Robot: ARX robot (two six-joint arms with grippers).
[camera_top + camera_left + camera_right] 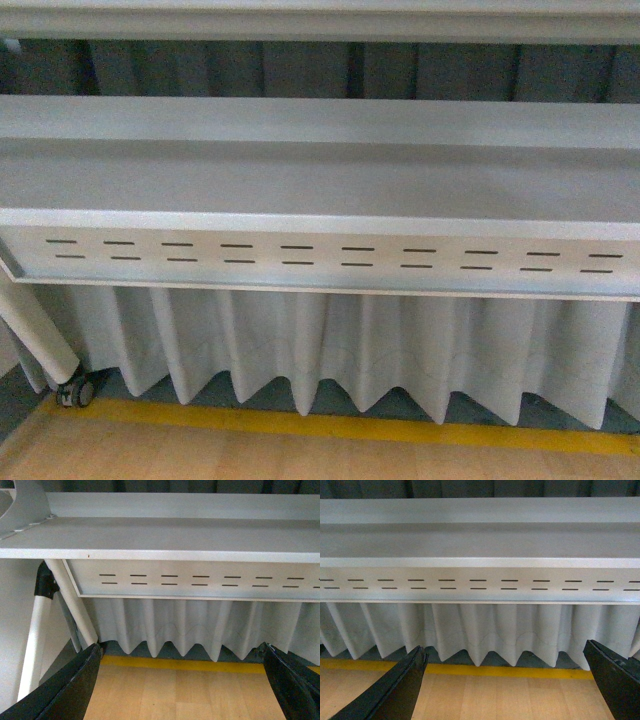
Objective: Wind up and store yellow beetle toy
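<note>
The yellow beetle toy is out of view in all three views. My left gripper (185, 680) is open and empty, its two black fingers (65, 690) wide apart over the wooden floor, facing a grey shelf. My right gripper (505, 680) is open and empty too, its black fingers (395, 690) spread wide over the same floor. Neither arm shows in the front view.
A grey metal shelf (320, 180) with a slotted front panel (330, 256) spans the front view. A white pleated curtain (330, 350) hangs below it. A yellow floor line (350, 428) edges the wooden floor (200, 460). A white leg with a castor (72, 392) stands at left.
</note>
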